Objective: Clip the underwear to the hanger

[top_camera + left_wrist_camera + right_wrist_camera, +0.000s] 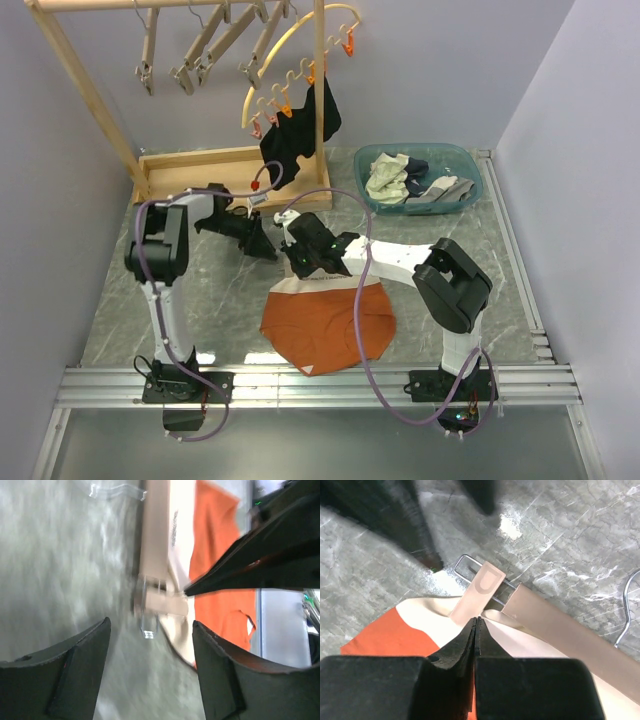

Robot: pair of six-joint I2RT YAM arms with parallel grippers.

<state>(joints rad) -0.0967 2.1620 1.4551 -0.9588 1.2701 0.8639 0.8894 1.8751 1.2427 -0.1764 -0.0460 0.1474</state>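
- Underwear (325,330) lies flat near the middle of the tabletop's (480,260) near edge. Its off-white waistband (430,622) is turned toward the far edge.
- The wooden hanger (555,630) lies on the tabletop along that waistband, with its wire hook (626,605) pointing away from the cloth.
- One metal clip (479,594) overlaps the waistband's end. The views do not show whether its jaws actually bite the fabric.
- The step in hand looks like fastening this first clip. To do it well, the waistband edge should sit deep between the clip's jaws and stay flat, not bunched, before the lever is let go.
- A light tug would then show whether the clip grips. The second clip, at the bar's other end, comes next.
- The right claw (476,625) is clenched tight, its tip on the waistband just beside the clip's foot. It appears to pin the cloth rather than grasp it, though I cannot tell for sure.
- The left claw (150,665) is released, with nothing between its fingers, and the clip lies just beyond them.
- The left arm (160,250) is folded at the elbow and reaches across toward the middle of the tabletop.
- The right arm (395,262) stretches low leftward over the underwear, and the two claws nearly meet at the clip.
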